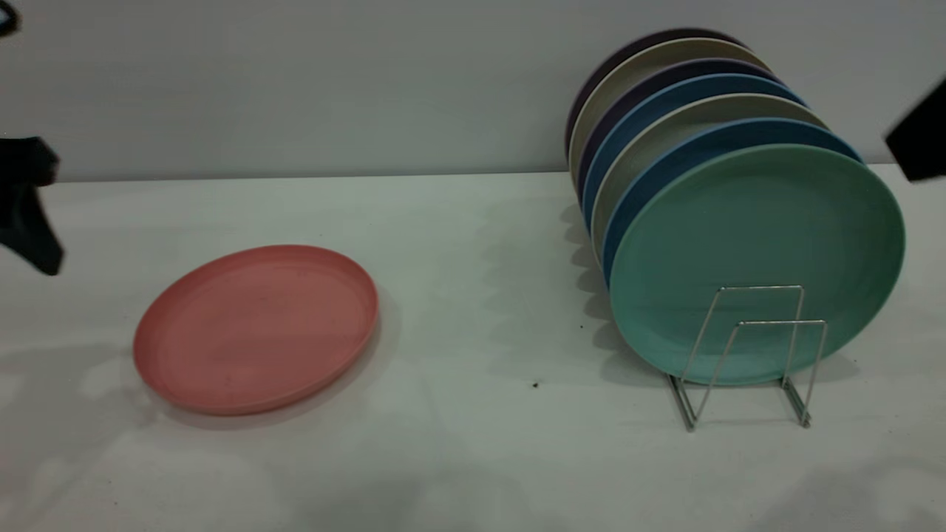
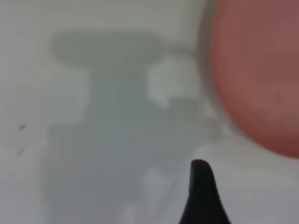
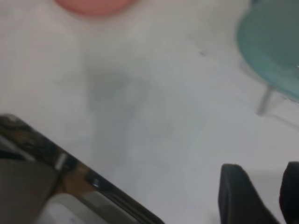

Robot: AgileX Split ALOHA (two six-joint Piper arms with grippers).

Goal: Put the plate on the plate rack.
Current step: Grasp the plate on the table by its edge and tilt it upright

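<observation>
While the salmon-pink round plastic plate (image 1: 256,329) lies flat on the white tabletop (image 1: 473,443) in the exterior view, the left gripper (image 1: 26,203) shows only as a dark shape at the edge of the picture, near the plate's left side but apart from it, and I cannot tell how its fingers stand. Well apart from that gripper, across the tabletop, the thin silver wire plate rack (image 1: 746,362) holds a row of upright plates: a teal-green plate (image 1: 754,258) at the front, with blue, beige and dark purple plates (image 1: 665,111) packed behind it. Two of the rack's wire loops stand in front of the teal-green plate. The right gripper (image 1: 920,137) is a dark blur at the picture's edge, up beside the row of plates; its state cannot be told either.

From the left wrist view, one dark fingertip (image 2: 201,191) hangs over bare tabletop, and the pink plate's rim lies just ahead of it and to one side, not touching. Only this one finger shows.

From the right wrist view, two dark fingers (image 3: 240,193) appear side by side with a narrow gap between them, over bare tabletop. The teal-green plate and a wire leg of the rack sit near them, while the pink plate lies far off.
</observation>
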